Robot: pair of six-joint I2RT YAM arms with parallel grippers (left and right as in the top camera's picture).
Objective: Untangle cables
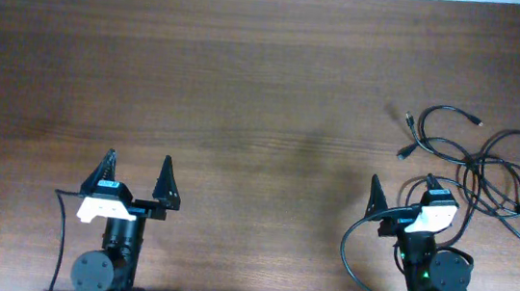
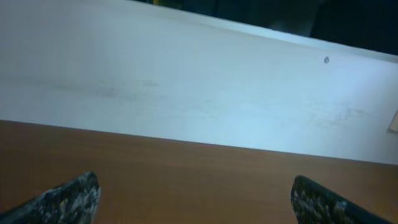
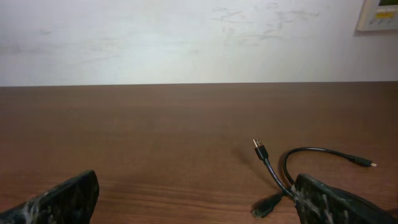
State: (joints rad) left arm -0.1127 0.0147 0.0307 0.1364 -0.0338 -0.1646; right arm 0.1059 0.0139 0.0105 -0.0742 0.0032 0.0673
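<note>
Counting arms first, Sam: how many do you see?

Two, Mia. Each arm has one end effector. The left end effector (image 1: 136, 173) is near us on the left. The right end effector (image 1: 400, 191) is near us on the right.

Are they holding anything?

No. Both are spread wide, and nothing sits between the tips. Each has two pointy fingers (image 3: 62, 199). Up close they look black with grey speckles.

Where are the cables (image 1: 490, 170)?

On the right side, a bit farther off than the right end effector. They are thin, black and bendy, and they loop over each other in one messy pile. I cannot count the cords for sure. From above I can count two little plug ends poking out on the left of the pile.

Does the right end effector touch them?

One cord runs just beside one finger. I cannot tell if they touch.

What is it all lying on?

A flat tabletop (image 1: 247, 86). It is brown wood, smooth, with long thin grain lines running left to right.

And the room?

Past the far edge there is a pale white wall (image 3: 186, 37) with faint smudges on it.
</note>
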